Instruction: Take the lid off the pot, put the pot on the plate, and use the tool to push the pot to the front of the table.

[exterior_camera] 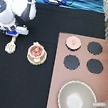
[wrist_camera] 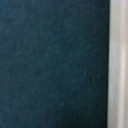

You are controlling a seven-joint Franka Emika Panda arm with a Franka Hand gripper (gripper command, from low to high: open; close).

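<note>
The pale-pink pot (exterior_camera: 36, 51), reddish inside and without its lid, sits on the cream plate (exterior_camera: 36, 61) at the left middle of the black table (exterior_camera: 19, 84). The pink lid (exterior_camera: 73, 41) lies on the stove's upper-left burner spot. Left of the plate lies the cream spatula tool (exterior_camera: 10, 47), its handle pointing toward the exterior view's top. My gripper (exterior_camera: 13, 32) hangs right over that handle end, at the exterior view's upper left. The wrist view shows dark tabletop (wrist_camera: 50, 64) and a pale strip (wrist_camera: 119, 64) that I cannot identify.
A brown stove panel (exterior_camera: 105, 84) fills the right side, with three bare black burners (exterior_camera: 95, 48). A large grey sink (exterior_camera: 76, 100) with a faucet is in its lower part. The robot's white arm (exterior_camera: 17, 8) crosses the top left corner.
</note>
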